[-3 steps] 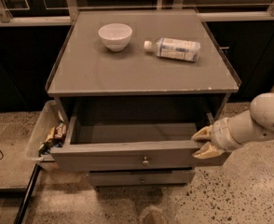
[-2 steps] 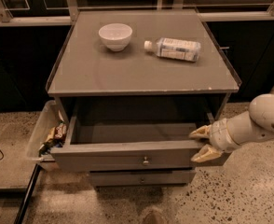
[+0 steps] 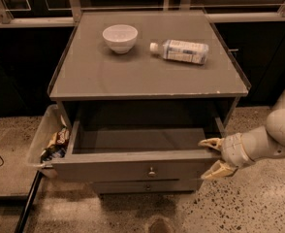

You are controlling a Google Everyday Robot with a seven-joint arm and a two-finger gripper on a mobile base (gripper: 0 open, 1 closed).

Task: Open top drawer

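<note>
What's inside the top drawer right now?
The top drawer is pulled out; its visible grey floor is bare. The strip just behind its front panel is hidden by that panel. The tool sits open at the drawer's right front corner.

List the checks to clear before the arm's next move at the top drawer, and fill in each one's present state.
1. Top drawer pulled out, grey inside showing: ok.
2. Gripper at the right end of the drawer front, fingers spread: ok.
3. Gripper free of contact with the drawer front: cannot tell.
4. Knob at the front's centre uncovered: ok.
5. Bowl upright and bottle lying on its side, both well in from the cabinet top's edges: ok.
6. Bin at the left apart from the drawer's side: cannot tell.
</note>
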